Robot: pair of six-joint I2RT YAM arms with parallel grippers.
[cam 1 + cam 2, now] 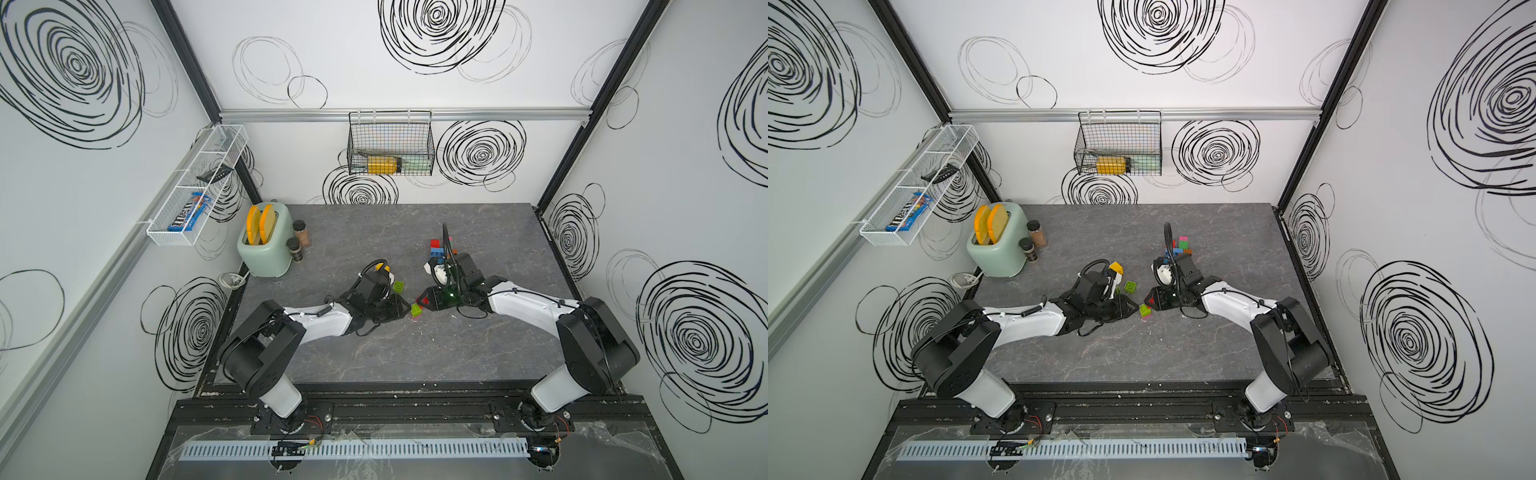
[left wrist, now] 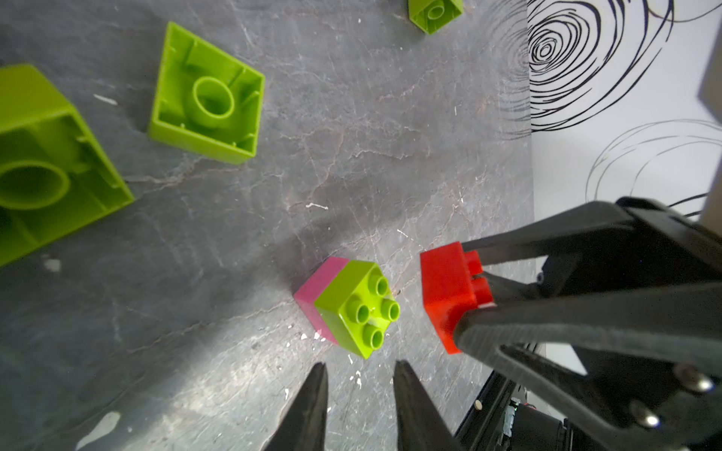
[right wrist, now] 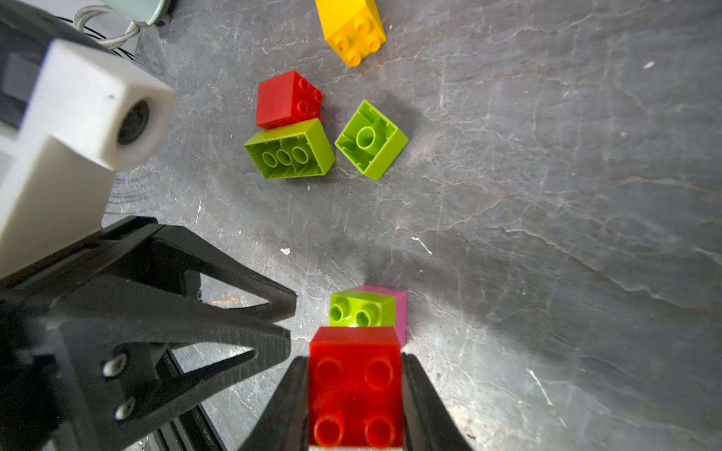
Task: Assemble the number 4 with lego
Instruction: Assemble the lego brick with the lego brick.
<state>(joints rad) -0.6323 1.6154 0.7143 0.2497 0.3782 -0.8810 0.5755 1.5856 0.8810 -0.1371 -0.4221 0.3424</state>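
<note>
A: Grey marbled tabletop (image 1: pixel 415 357), white walls scrawled with black swirls, a toaster (image 1: pixel 264 245) at the far left. What do the top views give?

B: In both, a mixed pile of lego (image 1: pixel 438 248) sits toward the far side, right of centre. An upturned lime brick (image 1: pixel 399 286) lies near the middle, and a lime-on-pink pair (image 1: pixel 416 310) lies between the two arms' tips.

A: And the left wrist?

B: The left gripper (image 2: pixel 361 367) stands a little way open with nothing between its tips, just short of that pair. Facing it, the right gripper (image 2: pixel 465 293) is clamped on a red brick (image 2: pixel 445 296).

A: Right wrist?

B: That red brick again, studs toward the lens, pinched on both sides and hanging just beside the pair. Whether they touch I can't tell.

A: So which step?

B: Early, I'd say: joining the red brick to the pair, with no 4 shape to see. The next move needs the studs lined up squarely, and the empty left gripper steadying the pair so it doesn't skid.
</note>
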